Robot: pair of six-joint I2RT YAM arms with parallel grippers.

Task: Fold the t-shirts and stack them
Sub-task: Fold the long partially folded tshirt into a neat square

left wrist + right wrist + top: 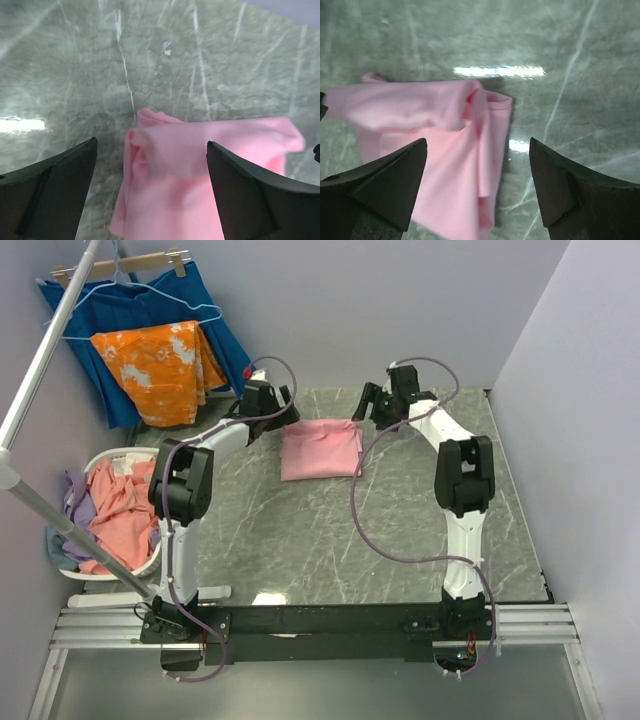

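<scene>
A folded light pink t-shirt lies flat on the grey marbled table, toward the back middle. My left gripper hovers at its far left corner, jaws wide open, with the shirt's bunched corner lying loose below and between the fingers. Over the far right corner my right gripper also stands open; the shirt's folded edge runs beneath it, untouched. Salmon-pink and lilac t-shirts are piled in a white basket at the left.
An orange blotched cloth and a dark blue pleated cloth hang on hangers at the back left. A metal rack pole slants over the basket. Walls close in the table behind and to the right.
</scene>
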